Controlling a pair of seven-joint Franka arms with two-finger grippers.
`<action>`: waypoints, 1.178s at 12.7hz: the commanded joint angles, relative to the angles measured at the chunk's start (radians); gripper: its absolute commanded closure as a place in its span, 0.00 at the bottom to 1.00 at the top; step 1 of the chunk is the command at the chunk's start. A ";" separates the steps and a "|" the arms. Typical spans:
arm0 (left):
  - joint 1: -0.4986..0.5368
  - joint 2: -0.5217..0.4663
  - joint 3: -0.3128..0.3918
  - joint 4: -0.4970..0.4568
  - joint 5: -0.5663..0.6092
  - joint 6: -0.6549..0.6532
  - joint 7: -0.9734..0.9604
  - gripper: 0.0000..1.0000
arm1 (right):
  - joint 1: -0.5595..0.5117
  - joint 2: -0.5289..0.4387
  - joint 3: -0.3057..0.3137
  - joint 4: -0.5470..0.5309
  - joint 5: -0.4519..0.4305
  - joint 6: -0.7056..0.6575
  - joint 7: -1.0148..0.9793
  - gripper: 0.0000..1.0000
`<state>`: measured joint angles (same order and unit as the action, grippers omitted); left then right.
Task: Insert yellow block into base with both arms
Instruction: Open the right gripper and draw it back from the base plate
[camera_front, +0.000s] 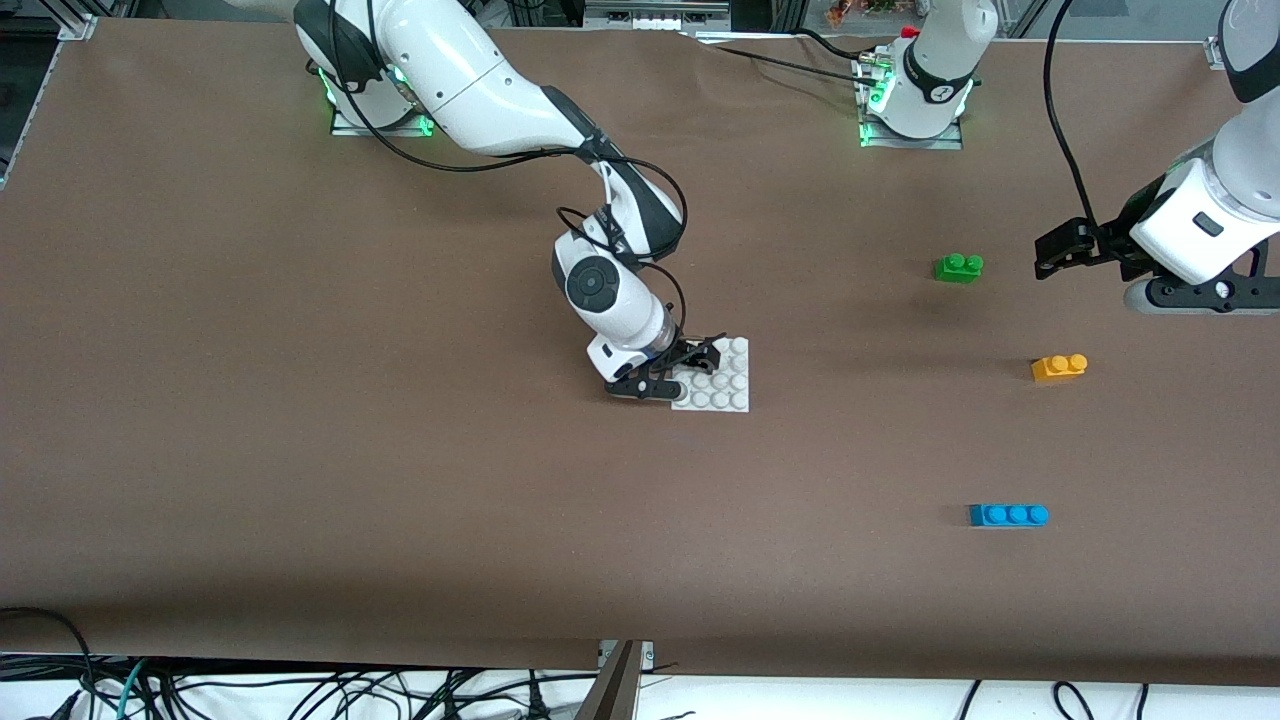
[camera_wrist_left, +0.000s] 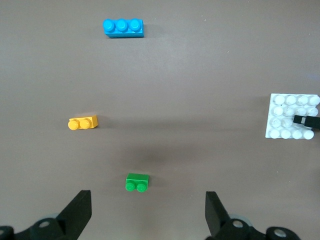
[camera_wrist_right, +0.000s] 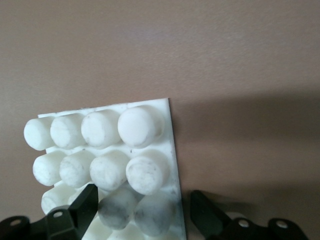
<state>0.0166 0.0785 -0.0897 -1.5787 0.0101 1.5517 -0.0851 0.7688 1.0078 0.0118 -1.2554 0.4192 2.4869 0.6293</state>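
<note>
**Reaching for the plate while the yellow brick waited**

Stretching across a brown table (camera_front: 300, 400), the right arm (camera_front: 470, 80) had its gripper (camera_front: 690, 365) low at the white studded plate (camera_front: 725, 385) near the table's middle. Its fingers (camera_wrist_right: 87, 202) stood apart, straddling the plate's edge row of studs without yet closing on it. The left arm (camera_front: 1215, 215) hung in the air at its own end of the table, its gripper (camera_wrist_left: 147, 212) also spread wide and holding nothing.

The yellow brick (camera_front: 1059, 367) lay on the table toward the left arm's end, well apart from the plate. Its long axis ran along the table's length. The left gripper was clearly the nearer one, and the brick lay closer to the front camera than the spot under it. A blue brick (camera_front: 1008, 514) lay nearer the camera still, and a green brick (camera_front: 958, 266) farther from it.

Judging by this, the left gripper would need to move toward the camera and descend, closing across the brick's short sides.
</note>
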 joint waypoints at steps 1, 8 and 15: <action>0.002 0.001 -0.001 -0.003 0.028 -0.001 -0.001 0.00 | -0.019 -0.008 -0.004 0.057 0.004 -0.097 -0.003 0.14; 0.036 0.004 0.001 -0.052 0.031 0.016 0.004 0.00 | -0.095 -0.086 -0.007 0.060 0.001 -0.259 -0.010 0.00; 0.134 0.091 -0.001 -0.058 0.057 0.045 0.016 0.00 | -0.132 -0.241 -0.182 0.010 -0.042 -0.626 -0.210 0.00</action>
<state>0.1155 0.1214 -0.0796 -1.6338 0.0187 1.5695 -0.0831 0.6439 0.8339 -0.1303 -1.1826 0.3826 1.9345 0.4926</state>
